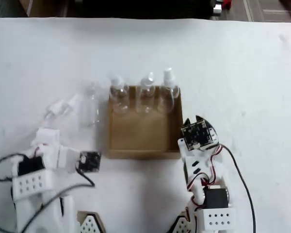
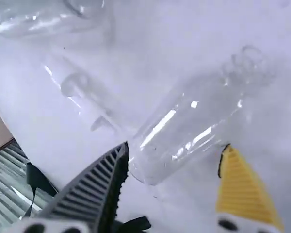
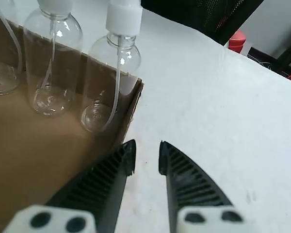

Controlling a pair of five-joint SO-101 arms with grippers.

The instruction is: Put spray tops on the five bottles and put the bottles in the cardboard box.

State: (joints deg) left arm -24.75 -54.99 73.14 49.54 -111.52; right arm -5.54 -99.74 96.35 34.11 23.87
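The cardboard box (image 1: 140, 141) lies mid-table. Three clear bottles with white spray tops (image 1: 144, 94) stand along its far wall, and all of them show up close (image 3: 111, 73). Left of the box, two more clear bottles (image 1: 68, 107) rest on the table. In the left wrist view, one capless bottle (image 2: 199, 121) lies on its side, its base between the fingers of my open left gripper (image 2: 175, 148). A second bottle (image 2: 34, 19) lies beyond it. My right gripper (image 3: 146, 145) hovers by the box's near right corner, slightly open and holding nothing.
What looks like a loose spray top with its tube (image 2: 77, 92) lies beside the capless bottle. The white table (image 1: 242, 73) stretches to the right of the box. Cables trail from both arm bases at the front edge.
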